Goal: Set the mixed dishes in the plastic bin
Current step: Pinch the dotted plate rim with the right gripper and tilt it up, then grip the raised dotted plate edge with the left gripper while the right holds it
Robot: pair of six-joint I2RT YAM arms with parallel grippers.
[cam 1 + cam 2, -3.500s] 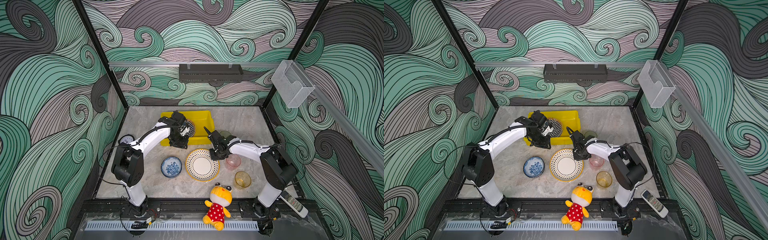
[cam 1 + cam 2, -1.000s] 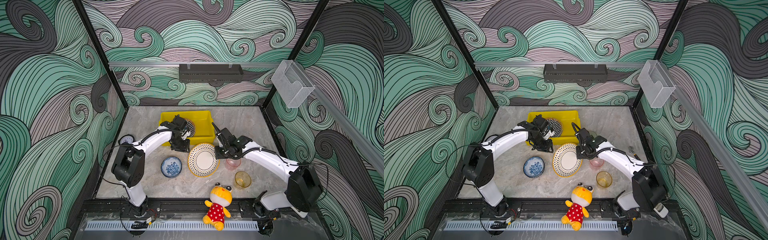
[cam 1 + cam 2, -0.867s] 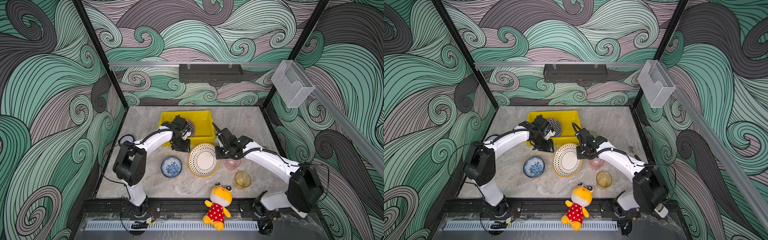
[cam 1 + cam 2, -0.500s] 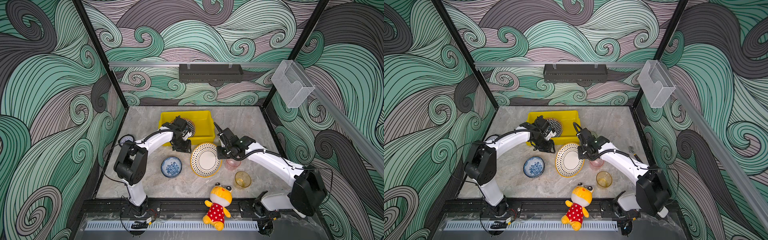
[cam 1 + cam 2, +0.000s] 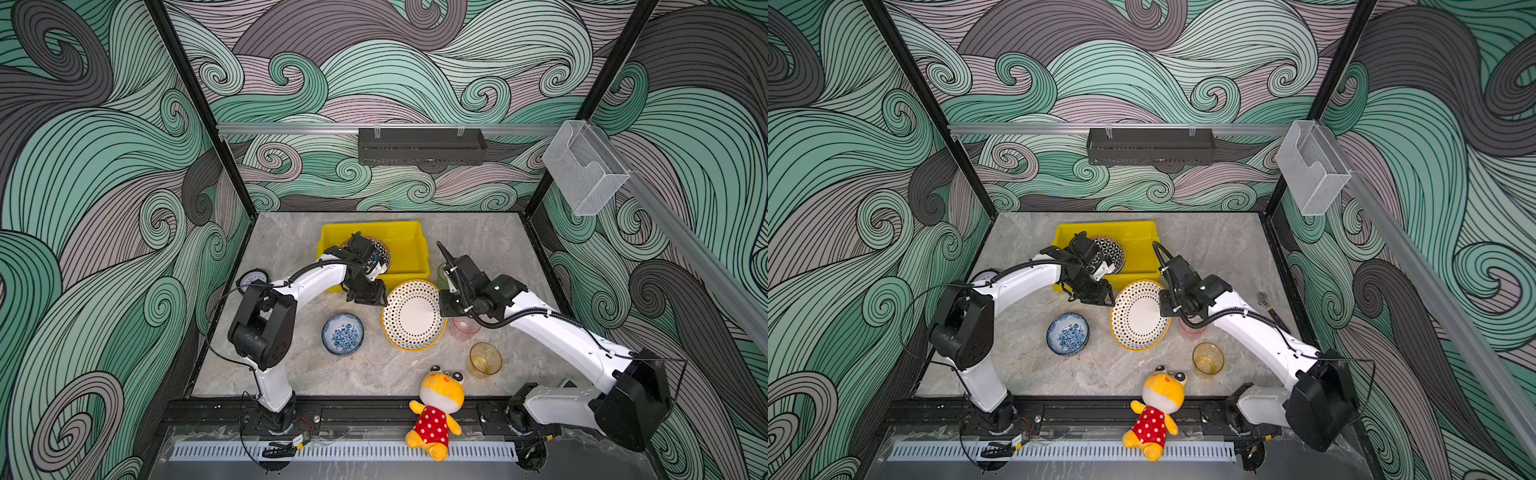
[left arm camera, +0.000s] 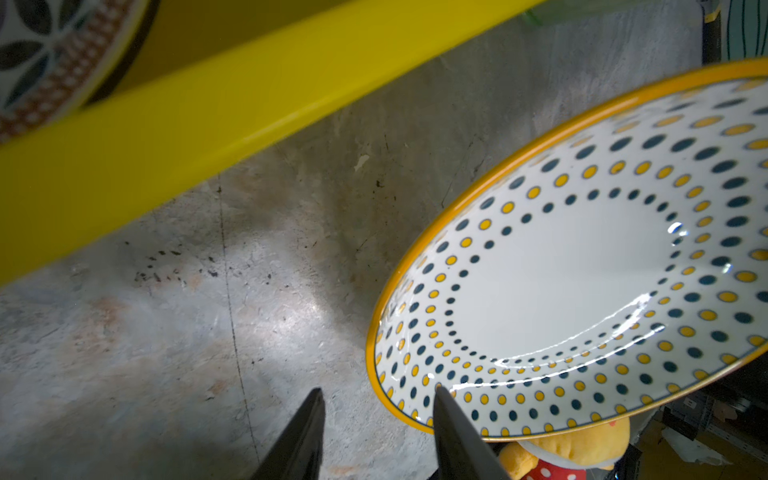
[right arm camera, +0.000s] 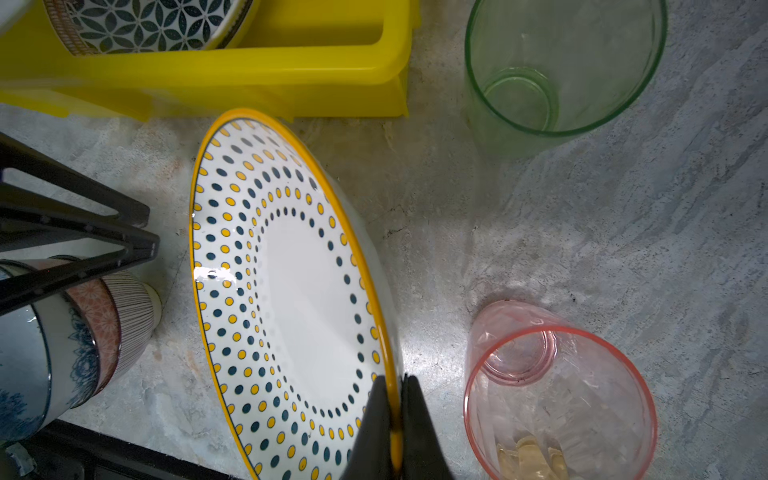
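Left of centre in a top view, your left gripper (image 5: 369, 297) hangs at the near wall of the plastic bin (image 5: 407, 249), jaws spread with nothing between them and one tip right at the rim of the dotted plate (image 5: 411, 318). That plate sits mid-frame just below the bin, tilted, with its right edge raised. On that edge your right gripper (image 7: 395, 409) is pinched tight. You're mid-carry, I judge. Next, lift the plate clear of the bin's lip, carry it up-frame over the bare right half beside the geometric plate (image 5: 1113, 248), then lower it before releasing. Mind the pink cup (image 5: 465, 328) close by.
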